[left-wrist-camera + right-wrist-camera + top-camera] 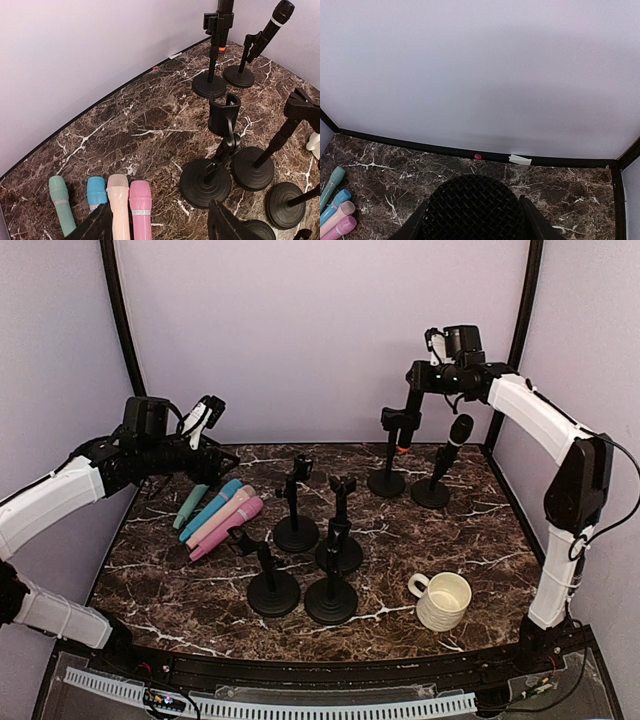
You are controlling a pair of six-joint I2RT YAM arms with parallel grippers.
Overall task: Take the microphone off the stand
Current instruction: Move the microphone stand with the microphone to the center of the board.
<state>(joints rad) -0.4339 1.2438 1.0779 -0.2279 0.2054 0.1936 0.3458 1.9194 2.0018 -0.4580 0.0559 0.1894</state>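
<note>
A black microphone (476,210) stands upright in the clip of the back stand (387,481). Its mesh head fills the gap between my right gripper's fingers (534,220), which press against both sides of it. In the top view my right gripper (415,382) sits on top of that stand, and the microphone's orange-ringed lower end (403,445) pokes out below the clip. A second black microphone (457,433) leans in the neighbouring stand (431,493). My left gripper (160,230) hangs open at the left, above the table, holding nothing.
Teal (61,204), blue (96,192), peach (119,202) and pink (140,205) microphones lie side by side below the left gripper. Several empty black stands (297,532) cluster mid-table. A cream mug (441,600) sits at the front right. Walls close in behind and on both sides.
</note>
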